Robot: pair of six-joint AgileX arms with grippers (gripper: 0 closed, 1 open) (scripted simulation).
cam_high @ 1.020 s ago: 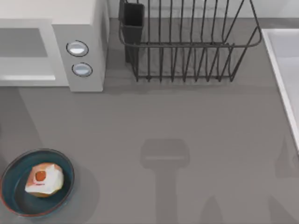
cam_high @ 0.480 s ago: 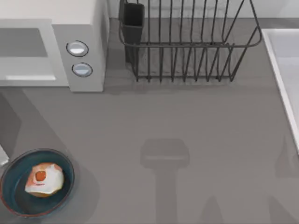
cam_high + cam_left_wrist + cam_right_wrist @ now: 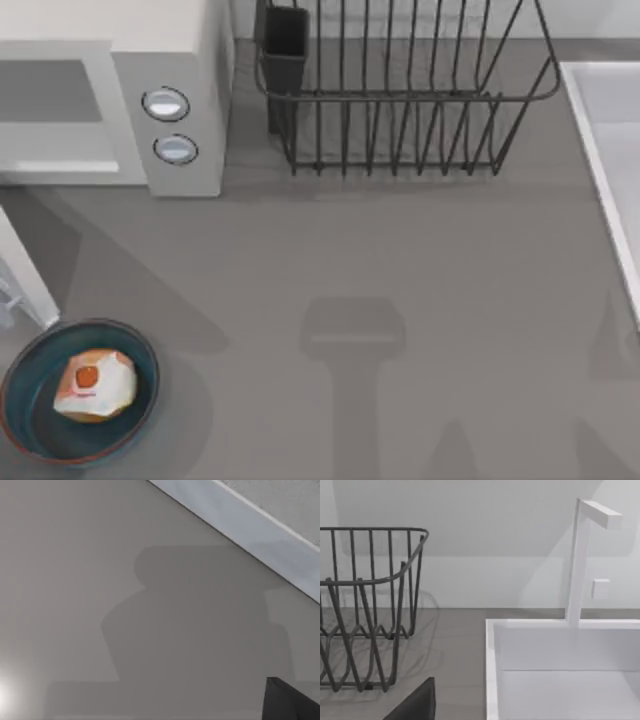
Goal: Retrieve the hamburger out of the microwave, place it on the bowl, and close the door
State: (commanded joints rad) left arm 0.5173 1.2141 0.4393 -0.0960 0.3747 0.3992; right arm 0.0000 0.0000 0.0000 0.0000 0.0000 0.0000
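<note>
Hamburger point(image 3: 94, 385): lay in bowl point(image 3: 30, 415), lower left of frame.
Microwave point(image 3: 170, 90): upper left.
Door point(image 3: 25, 270): ajar, left edge, above bowl.
Rack point(image 3: 400, 95): top centre of worktop point(image 3: 400, 260).
Fingers: state could not be told.

Place: looked like a kitchen counter to me, rendered rather than real.
Appliance: a white microwave point(image 3: 110, 95) sat at the back left, two round silvery buttons on its grey panel.
Drying gear: a black wire dish rack point(image 3: 400, 90) stood right beside it.
Sink: a white basin point(image 3: 560, 670) with a squared-off faucet point(image 3: 582, 555) was on the right.
Tableware: a blue-teal bowl point(image 3: 20, 400) with a hamburger point(image 3: 95, 385) in it sat on the plain grey worktop point(image 3: 400, 300).
</note>
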